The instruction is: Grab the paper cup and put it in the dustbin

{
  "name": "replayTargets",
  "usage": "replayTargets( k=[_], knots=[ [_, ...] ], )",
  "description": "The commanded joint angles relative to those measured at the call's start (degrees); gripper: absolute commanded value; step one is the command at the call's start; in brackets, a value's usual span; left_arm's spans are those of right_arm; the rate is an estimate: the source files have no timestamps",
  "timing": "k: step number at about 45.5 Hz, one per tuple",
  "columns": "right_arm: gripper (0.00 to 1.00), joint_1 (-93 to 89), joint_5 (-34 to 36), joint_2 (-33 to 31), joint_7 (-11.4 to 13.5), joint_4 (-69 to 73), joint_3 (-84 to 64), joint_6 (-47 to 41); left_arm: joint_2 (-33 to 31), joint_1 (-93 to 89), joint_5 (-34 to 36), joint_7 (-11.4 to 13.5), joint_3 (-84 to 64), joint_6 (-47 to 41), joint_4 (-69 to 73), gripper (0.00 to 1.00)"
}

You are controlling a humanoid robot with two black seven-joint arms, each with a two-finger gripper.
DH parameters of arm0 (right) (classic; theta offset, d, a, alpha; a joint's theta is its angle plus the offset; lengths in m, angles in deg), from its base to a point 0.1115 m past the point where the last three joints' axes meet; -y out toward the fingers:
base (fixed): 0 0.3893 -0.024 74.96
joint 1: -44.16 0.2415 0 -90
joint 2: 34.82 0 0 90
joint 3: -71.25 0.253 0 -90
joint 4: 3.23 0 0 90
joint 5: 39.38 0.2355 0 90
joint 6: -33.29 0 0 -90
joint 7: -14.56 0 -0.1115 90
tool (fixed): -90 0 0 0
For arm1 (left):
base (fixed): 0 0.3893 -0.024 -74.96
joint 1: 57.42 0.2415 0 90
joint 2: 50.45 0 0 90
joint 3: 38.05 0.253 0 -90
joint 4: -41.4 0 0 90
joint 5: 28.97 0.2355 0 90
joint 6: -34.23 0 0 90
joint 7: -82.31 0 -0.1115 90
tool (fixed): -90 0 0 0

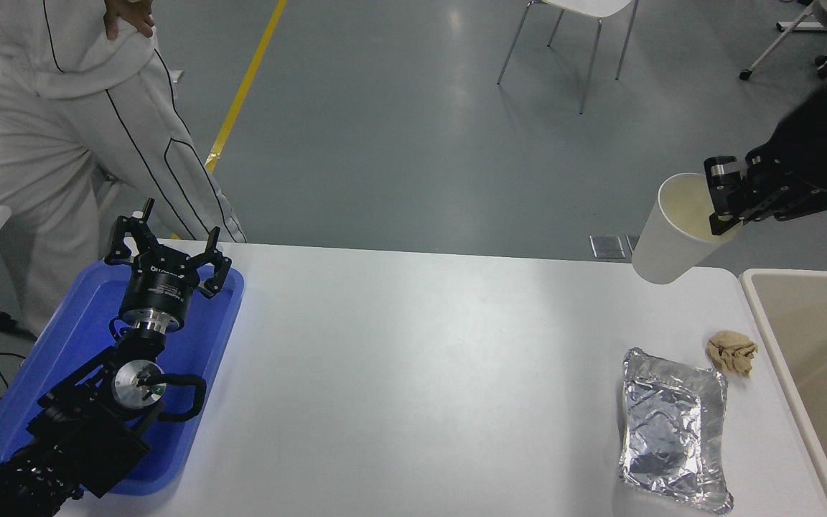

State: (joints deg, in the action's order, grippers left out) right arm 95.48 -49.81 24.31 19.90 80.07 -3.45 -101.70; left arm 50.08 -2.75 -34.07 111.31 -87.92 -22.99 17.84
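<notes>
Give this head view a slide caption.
Right gripper carries the paper cup by its rim toward the dustbin.

paper cup (674, 237) above table (413, 373) (far-right corner)

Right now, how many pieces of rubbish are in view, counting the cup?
3: the paper cup held by the right gripper above the table's far right corner; the foil pouch and the tan paper wad on the table beside the dustbin.
</notes>
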Motion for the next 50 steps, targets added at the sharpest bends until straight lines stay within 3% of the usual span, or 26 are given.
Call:
replayTargets(
  k=[1,16,32,50],
  knots=[
    [0.00,-0.08,-0.90,-4.63,0.11,-0.07,-4.48,-0.02,-0.07,0.00,0.00,0.01,0.04,0.00,0.00,1.00],
    [0.00,-0.52,-5.03,-13.33,0.28,-1.65,-9.93,-0.02,0.02,0.00,0.00,0.01,0.04,0.00,0.00,1.00],
    [0.00,-12.11,-8.46,-22.48,0.28,-14.83,-9.67,-0.02,-0.07,0.00,0.00,0.01,-0.05,0.00,0.00,1.00],
    [0.00,-39.35,-8.29,-26.17,0.19,-32.67,7.45,-0.02,0.02,0.09,0.00,0.01,0.04,0.00,0.09,1.00]
  ],
)
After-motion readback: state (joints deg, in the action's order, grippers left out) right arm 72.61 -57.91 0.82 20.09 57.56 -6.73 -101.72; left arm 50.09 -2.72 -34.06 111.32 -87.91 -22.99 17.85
